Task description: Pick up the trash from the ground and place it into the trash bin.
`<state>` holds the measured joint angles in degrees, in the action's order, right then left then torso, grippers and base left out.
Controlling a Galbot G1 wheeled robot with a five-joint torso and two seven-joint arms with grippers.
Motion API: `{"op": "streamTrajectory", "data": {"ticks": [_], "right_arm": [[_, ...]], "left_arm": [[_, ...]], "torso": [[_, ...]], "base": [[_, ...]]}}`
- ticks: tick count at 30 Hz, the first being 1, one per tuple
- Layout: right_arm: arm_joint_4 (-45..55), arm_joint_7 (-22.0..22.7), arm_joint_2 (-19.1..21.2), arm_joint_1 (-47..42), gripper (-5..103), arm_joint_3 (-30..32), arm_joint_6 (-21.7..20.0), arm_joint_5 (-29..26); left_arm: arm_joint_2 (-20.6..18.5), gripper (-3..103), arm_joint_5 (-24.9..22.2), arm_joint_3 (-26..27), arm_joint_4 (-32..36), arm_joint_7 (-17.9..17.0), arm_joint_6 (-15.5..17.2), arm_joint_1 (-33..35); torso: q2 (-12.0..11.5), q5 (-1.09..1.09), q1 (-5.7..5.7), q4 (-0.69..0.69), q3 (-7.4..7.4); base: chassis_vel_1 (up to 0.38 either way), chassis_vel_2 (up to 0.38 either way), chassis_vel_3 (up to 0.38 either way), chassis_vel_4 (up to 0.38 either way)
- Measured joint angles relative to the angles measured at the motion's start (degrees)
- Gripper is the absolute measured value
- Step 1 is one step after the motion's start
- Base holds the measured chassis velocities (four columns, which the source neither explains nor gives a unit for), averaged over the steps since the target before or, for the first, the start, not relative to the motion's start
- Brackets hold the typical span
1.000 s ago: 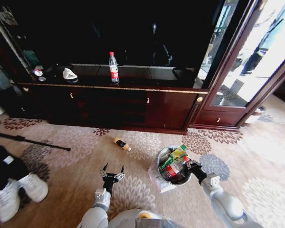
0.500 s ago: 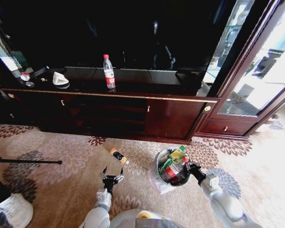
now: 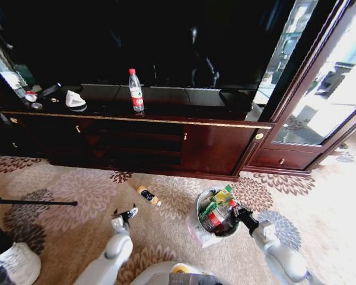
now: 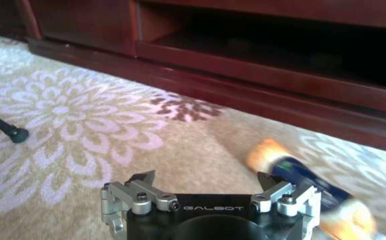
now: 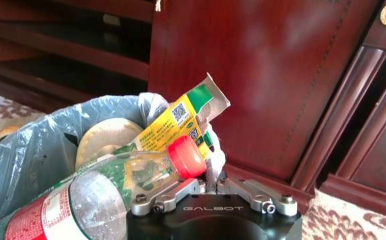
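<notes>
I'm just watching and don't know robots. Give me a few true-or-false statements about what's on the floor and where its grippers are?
1. A yellow bottle lies on the carpet. True.
2. The left gripper holds that bottle. False: it is open, short of the bottle.
3. The trash bin is empty. False: it holds a clear bottle and a green-yellow carton.
4. The right gripper is at the bin's rim. True.
</notes>
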<state>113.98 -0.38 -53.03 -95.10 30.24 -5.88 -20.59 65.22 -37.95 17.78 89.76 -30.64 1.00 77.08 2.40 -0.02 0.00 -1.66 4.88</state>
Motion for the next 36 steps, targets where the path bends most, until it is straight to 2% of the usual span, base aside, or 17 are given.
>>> {"op": "streamTrajectory", "data": {"ticks": [2,3,4,5,7,8,10,15,16,17,18,20,21,22,24,28,36], "right_arm": [[0.4,0.6,0.7,-0.1,2,0.1,-0.3,-0.8],[0.6,0.8,1.1,-0.2,2,0.1,-0.5,-1.4],[0.6,1.0,1.5,-0.3,2,0.0,-0.7,-1.8],[0.6,1.0,1.5,-0.3,2,0.0,-0.7,-1.8],[0.7,1.4,2.6,-0.3,2,-0.1,-0.9,-2.5],[0.7,1.4,2.6,-0.3,2,-0.1,-0.9,-2.5],[1.0,1.4,3.4,-0.3,2,-0.2,-1.2,-3.0],[2.8,2.3,3.7,0.2,2,-1.0,-2.4,-4.3],[2.9,2.4,3.3,0.5,2,-1.1,-2.4,-4.3],[2.9,2.5,2.4,0.6,2,-1.1,-2.4,-4.0],[2.9,2.5,2.4,0.6,2,-1.1,-2.4,-4.0],[2.9,2.4,1.5,-0.2,2,-0.9,-2.2,-3.2],[2.9,2.3,1.3,-0.6,2,-0.8,-2.1,-2.8],[2.9,2.3,1.3,-0.6,2,-0.8,-2.1,-2.8],[2.9,2.0,0.5,-1.4,2,-0.2,-1.6,-2.1],[3.4,1.9,-0.6,-1.8,2,0.4,-1.1,-1.8],[3.5,1.7,-1.2,-1.6,2,0.5,-0.8,-1.3]], "left_arm": [[-0.3,100,-2.8,1.2,-1.7,0.5,0.6,-2.0],[-0.2,100,-4.3,2.3,-1.6,0.0,1.9,-3.4],[0.3,100,-4.7,3.2,-1.1,-0.3,3.3,-4.2],[0.3,100,-4.7,3.2,-1.1,-0.3,3.3,-4.2],[1.4,100,-6.4,5.0,1.2,-1.6,7.6,-6.7],[1.4,100,-6.4,5.0,1.2,-1.6,7.6,-6.7],[1.5,100,-7.4,5.6,2.4,-2.5,9.9,-8.7],[0.6,100,-6.5,4.5,8.2,-3.8,11.9,-8.4],[0.7,100,-6.5,3.6,10.0,-4.8,12.6,-8.3],[1.8,100,-6.3,1.5,11.0,-7.5,13.2,-8.9],[1.8,100,-6.3,1.5,11.0,-7.5,13.2,-8.9],[4.0,100,-6.1,-1.9,10.4,-12.6,13.4,-11.1],[4.8,100,-6.4,-3.2,10.4,-14.1,13.7,-11.8],[4.8,100,-6.4,-3.2,10.4,-14.1,13.7,-11.8],[6.4,100,-7.5,-6.6,11.4,-17.7,14.7,-12.6],[7.8,100,-9.6,-9.4,10.9,-19.6,14.8,-12.6],[10.6,100,-11.0,-13.7,5.8,-21.6,13.5,-14.4]], "torso": [[0.0,0.00,0.00,-0.02,0.00],[0.0,0.02,0.00,-0.02,0.00],[0.0,0.04,0.00,-0.02,0.00],[0.0,0.04,0.00,-0.02,0.00],[0.0,-0.01,0.00,0.01,0.00],[0.0,-0.01,0.00,0.01,0.00],[0.0,0.05,0.00,0.02,0.00],[0.0,0.02,0.00,-0.04,0.00],[0.0,0.04,0.00,-0.08,0.00],[0.0,0.06,0.00,-0.05,0.00],[0.0,0.06,0.00,-0.05,0.00],[0.0,0.01,0.00,0.03,0.00],[0.0,0.02,0.00,0.03,0.00],[0.0,0.02,0.00,0.03,0.00],[0.0,0.02,0.00,0.04,0.00],[0.0,0.04,0.00,-0.03,0.00],[0.0,0.03,0.00,0.00,0.00]], "base": [[0.000,0.000,0.000,0.000],[0.000,0.000,0.000,0.000],[0.000,0.000,0.000,0.000],[0.000,0.000,0.000,0.000],[0.000,0.000,0.000,0.000],[0.000,0.000,0.000,0.000],[0.000,0.000,0.000,0.000],[0.000,0.000,0.000,0.000],[0.000,0.000,0.000,0.000],[0.000,0.000,0.000,0.000],[0.000,0.000,0.000,0.000],[0.000,0.000,0.000,0.000],[0.000,0.000,0.000,0.000],[0.000,0.000,0.000,0.000],[0.000,0.000,0.000,0.000],[0.000,0.000,0.000,0.000],[0.000,0.000,0.000,0.000]]}}
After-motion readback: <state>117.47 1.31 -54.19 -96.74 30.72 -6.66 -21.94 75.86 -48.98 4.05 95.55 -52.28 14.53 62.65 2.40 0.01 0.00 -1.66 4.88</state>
